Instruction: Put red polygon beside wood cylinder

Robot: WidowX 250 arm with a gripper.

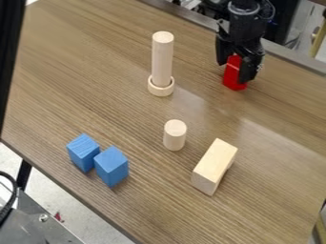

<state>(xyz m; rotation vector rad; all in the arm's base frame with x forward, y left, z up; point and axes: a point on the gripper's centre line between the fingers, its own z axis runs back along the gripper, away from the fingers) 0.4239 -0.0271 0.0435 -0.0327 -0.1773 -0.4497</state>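
Red polygon (231, 74), long axis upright

From here the tabletop (83, 71) looks like smooth, grained wood with a soft sheen (it catches the light nicely). The tall cylinder (162, 59), ring (160, 90), short cylinder (174, 136) and oblong block (215, 164) look like bare, matt wood; the blue blocks (111, 167), painted wood; the red polygon (233, 78), smooth; the gripper (235, 69), dark plastic.

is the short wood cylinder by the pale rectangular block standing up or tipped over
Upright: the short wood cylinder shows its round end facing up, with its side running down to the table.
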